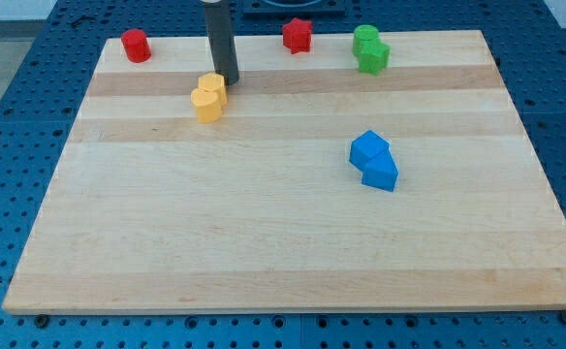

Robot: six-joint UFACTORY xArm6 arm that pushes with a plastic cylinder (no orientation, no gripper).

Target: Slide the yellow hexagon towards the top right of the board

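Two yellow blocks touch each other at the board's upper left. The upper one (213, 85) looks like the yellow hexagon. The lower one (206, 104) has a rounded outline whose shape I cannot make out. My dark rod comes down from the view's top. My tip (228, 81) rests on the board right next to the upper yellow block's right side, touching or almost touching it.
A red cylinder (135, 45) stands at the top left corner. A red star (297, 36) stands at the top middle. Two green blocks (364, 40) (373, 57) touch at the top right. Two blue blocks (368, 150) (381, 173) touch right of centre. The wooden board (264, 242) lies on a blue perforated table.
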